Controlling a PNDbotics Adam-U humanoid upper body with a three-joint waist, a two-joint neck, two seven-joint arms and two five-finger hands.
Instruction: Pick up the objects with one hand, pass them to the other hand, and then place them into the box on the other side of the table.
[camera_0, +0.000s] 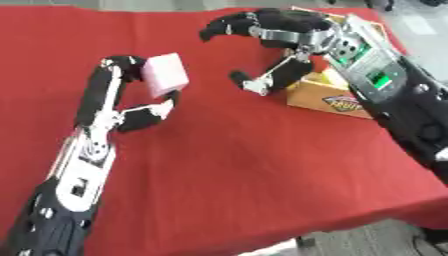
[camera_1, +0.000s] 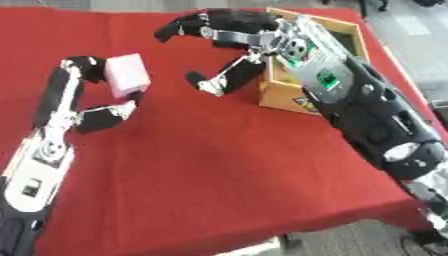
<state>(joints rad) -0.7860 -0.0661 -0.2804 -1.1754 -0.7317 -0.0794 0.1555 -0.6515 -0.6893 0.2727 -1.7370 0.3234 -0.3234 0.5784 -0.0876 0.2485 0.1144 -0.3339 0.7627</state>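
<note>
A pale pink block (camera_0: 165, 74) is pinched between the fingers and thumb of my left hand (camera_0: 131, 100), held above the red table at the left. My right hand (camera_0: 271, 37) hovers open to the right of the block, fingers arched above and thumb below, with a gap between it and the block. Behind the right hand stands a wooden box (camera_1: 289, 95) with a green inside, at the table's right side. Part of the box is hidden by my right arm.
A red cloth (camera_0: 245, 165) covers the table, with its front edge at the bottom and its right edge near the box. Grey floor (camera_0: 376, 240) shows beyond the lower right corner.
</note>
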